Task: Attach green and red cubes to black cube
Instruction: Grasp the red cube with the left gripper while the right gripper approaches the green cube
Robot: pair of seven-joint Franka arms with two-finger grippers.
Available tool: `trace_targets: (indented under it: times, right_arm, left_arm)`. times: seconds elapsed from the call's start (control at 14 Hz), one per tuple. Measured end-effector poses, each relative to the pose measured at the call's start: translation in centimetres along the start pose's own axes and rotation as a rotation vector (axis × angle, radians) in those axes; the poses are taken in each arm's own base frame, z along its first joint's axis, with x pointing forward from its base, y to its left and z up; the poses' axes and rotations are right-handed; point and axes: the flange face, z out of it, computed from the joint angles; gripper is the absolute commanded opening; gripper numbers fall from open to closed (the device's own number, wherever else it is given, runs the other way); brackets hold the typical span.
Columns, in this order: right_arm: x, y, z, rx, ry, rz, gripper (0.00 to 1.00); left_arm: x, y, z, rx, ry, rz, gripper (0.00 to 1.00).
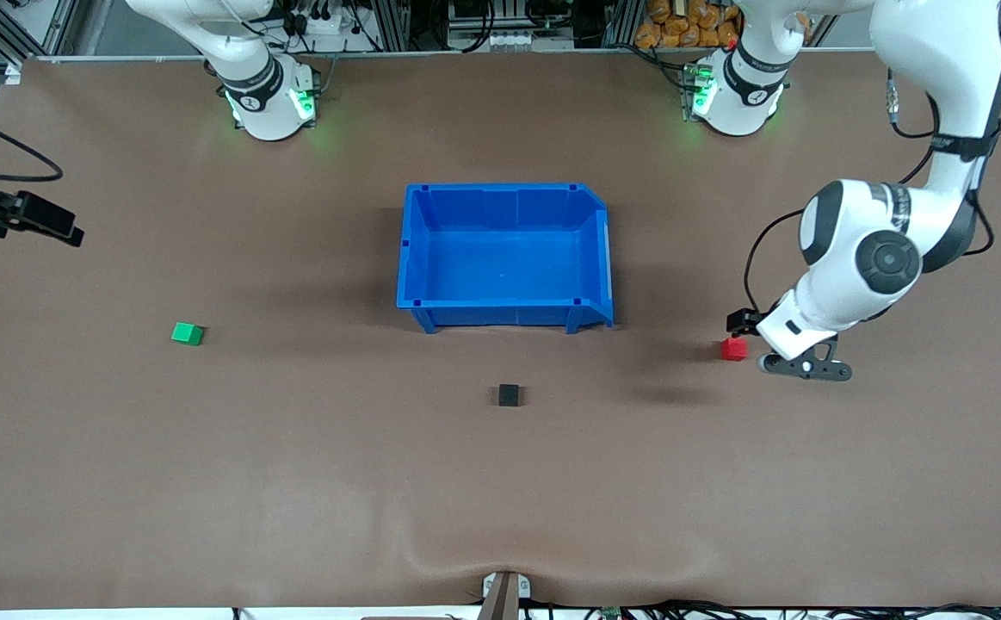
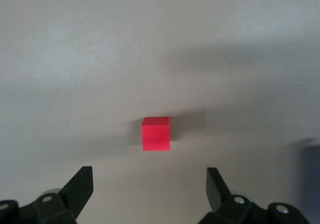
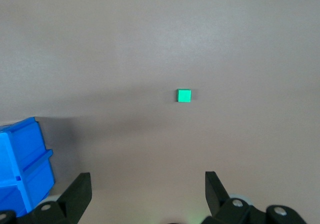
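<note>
Hovering: left tool (image 2: pixel 150 184) gaped wide, empty, over small rigid red cube (image 2: pixel 155 134) on table (image 1: pixel 293 482) | right tool (image 3: pixel 145 186) spread, empty, high, green cube (image 3: pixel 184 95) below | black cube (image 1: pixel 509 395) nearer camera than blue bin (image 1: pixel 414 258) | cubes looked light, stiff; pinch flat opposite faces.

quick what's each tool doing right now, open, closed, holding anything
Left tool: open, empty, low beside the red cube.
Right tool: open, empty, high over the table, green cube below.

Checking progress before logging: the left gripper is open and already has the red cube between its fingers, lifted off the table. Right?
Not lifted or gripped: in the left wrist view the red cube sits on the table, ahead of the open left gripper, untouched.
</note>
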Motion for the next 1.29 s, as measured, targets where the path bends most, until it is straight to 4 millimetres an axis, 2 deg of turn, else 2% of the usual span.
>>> trace_targets:
  times: [0.29,0.57,0.79,1.0,1.07,1.14,1.21,1.29]
  right_arm:
    - [1.3,-0.2,1.9,-0.002,-0.024,0.0,1.0]
    - [2.1,-0.2,3.2,-0.005,-0.043,0.0,1.0]
    - [2.9,-0.3,4.3,-0.006,-0.054,0.0,1.0]
    - [3.5,-0.4,5.2,-0.006,-0.061,0.0,1.0]
    - [3.7,-0.4,5.6,-0.007,-0.067,0.001,1.0]
    - [3.9,-0.3,5.9,-0.008,-0.072,0.002,1.0]
    - [4.0,-0.3,6.2,-0.008,-0.078,0.003,1.0]
    - [4.3,-0.2,6.7,-0.009,-0.086,0.005,1.0]
  left_arm:
    - [1.0,1.6,4.2,0.039,-0.032,-0.032,1.0]
    - [1.5,0.9,7.9,0.023,-0.018,-0.057,1.0]
    - [1.4,1.0,9.7,0.015,-0.025,-0.066,1.0]
    - [1.3,1.1,10.4,0.014,-0.035,-0.066,1.0]
    - [1.3,1.0,10.6,0.014,-0.038,-0.067,0.76]
    - [1.2,0.9,10.8,0.014,-0.041,-0.068,0.33]
    - [1.2,0.9,11.0,0.014,-0.043,-0.069,0.0]
    - [1.2,1.0,11.1,0.013,-0.045,-0.069,0.0]
